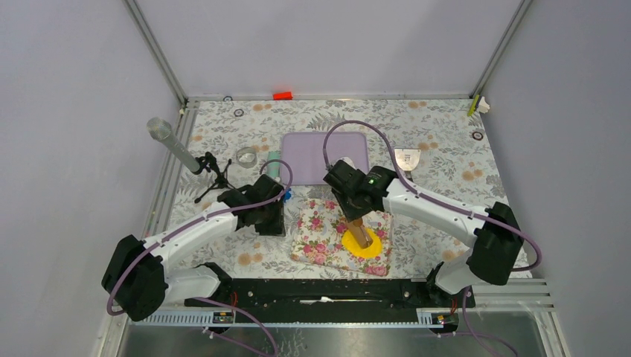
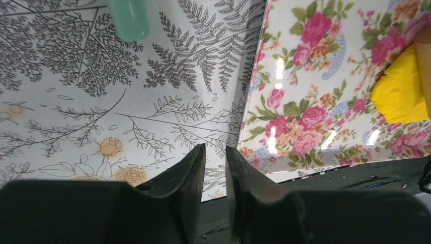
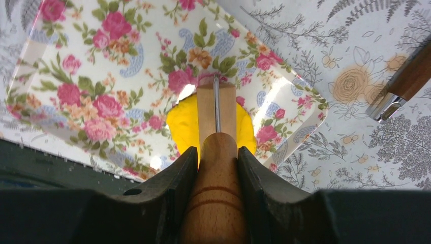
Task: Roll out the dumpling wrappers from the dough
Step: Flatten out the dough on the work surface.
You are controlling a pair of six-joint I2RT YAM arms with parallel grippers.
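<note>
Yellow dough [image 3: 183,124] flattened under a wooden rolling pin [image 3: 217,107] on the floral tray [image 3: 101,76].
Right gripper [image 3: 217,152] clamps the pin's handle; left gripper [image 2: 215,152] hangs empty, jaws barely parted, beside the tray. Unbraced, the tray may slide on the counter [image 2: 76,117] as the pin pushes.

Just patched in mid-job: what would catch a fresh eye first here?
The bright yellow dough on the floral mat, toward the table's near edge, stands out most. The right gripper clamps a wooden rolling pin whose roller lies over that dough. The left gripper hangs empty, jaws slightly apart, just left of the mat.
</note>
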